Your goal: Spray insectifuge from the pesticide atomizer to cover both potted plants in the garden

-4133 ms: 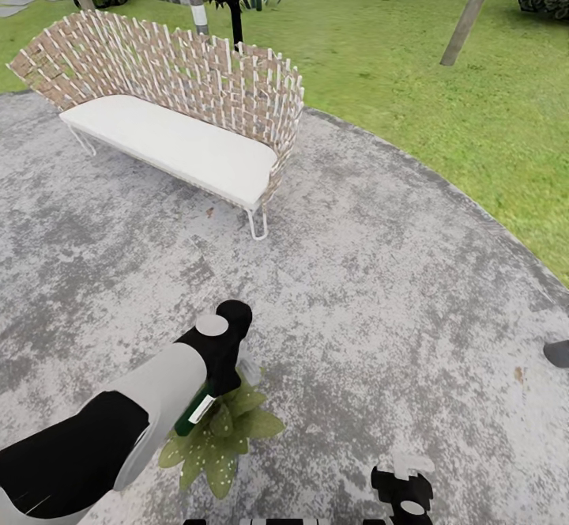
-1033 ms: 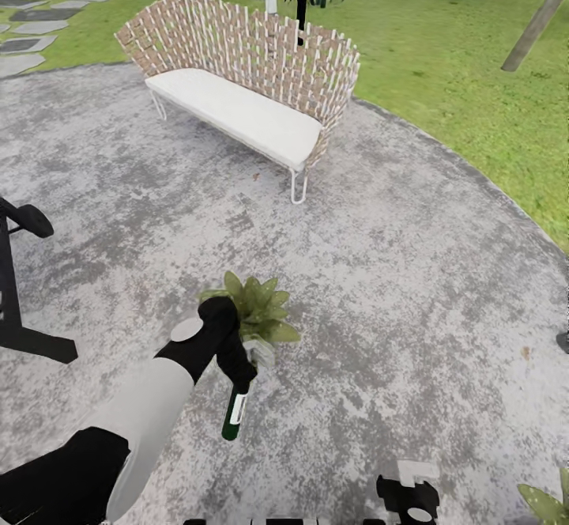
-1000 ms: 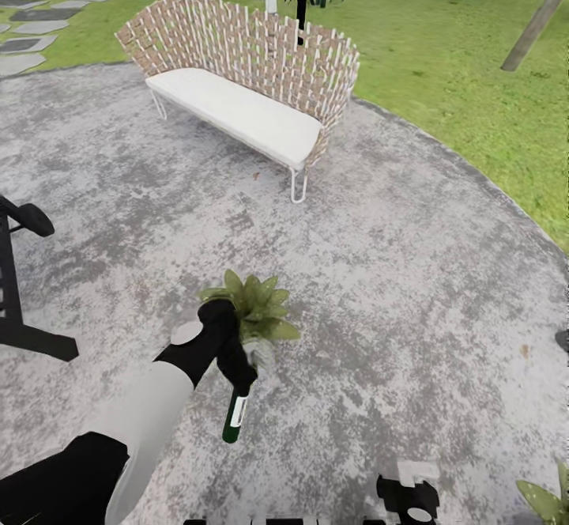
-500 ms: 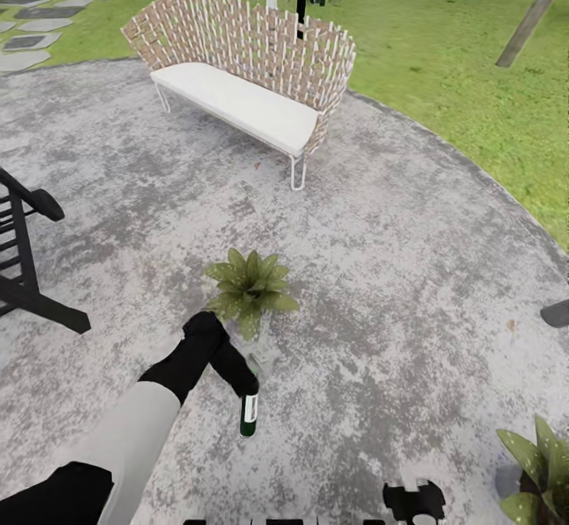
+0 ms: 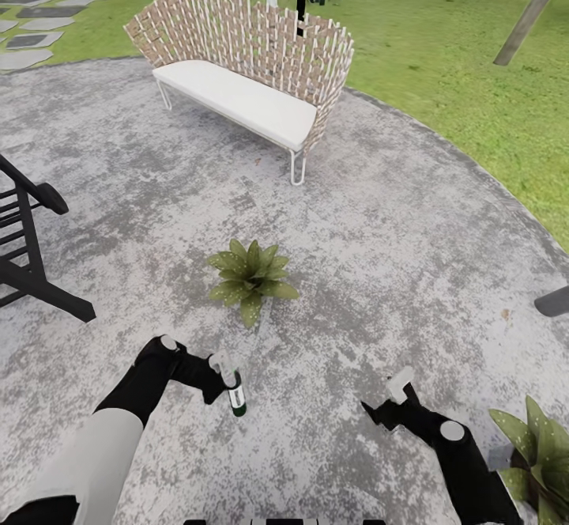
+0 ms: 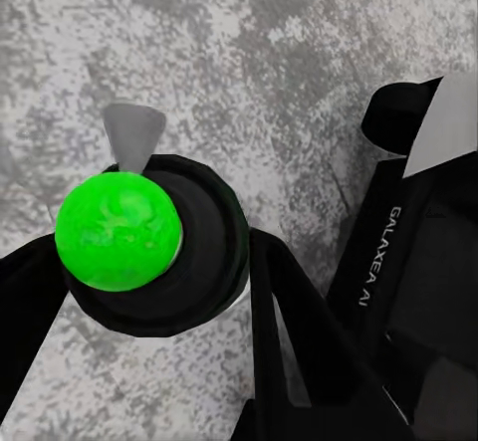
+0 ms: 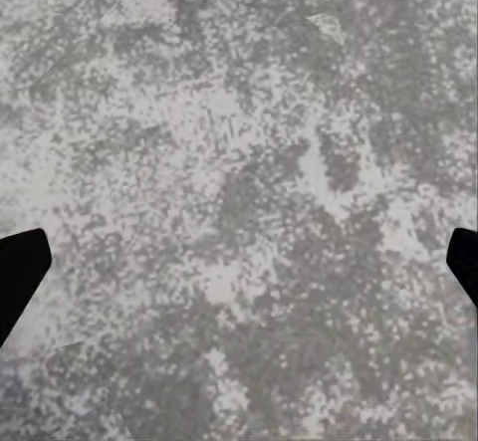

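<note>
In the head view, the left gripper (image 5: 220, 373) is gripping the pesticide atomizer (image 5: 235, 393), which is hanging dark-green end down over the stone patio (image 5: 411, 248), short of a potted plant (image 5: 251, 275). A second potted plant (image 5: 537, 450) is sitting at the right edge, just beside the raised right gripper (image 5: 389, 405), whose jaws are standing apart around nothing. A wicker bench (image 5: 245, 62) is standing beyond.

The left wrist view is looking down the atomizer's bright green end (image 6: 118, 227), clamped between dark fingers (image 6: 284, 322).

The right wrist view is showing two finger tips (image 7: 20, 267) spread wide over bare stone.

one potted plant (image 5: 251, 275) on the patio (image 5: 411, 217), before the bench (image 5: 245, 74)
</note>
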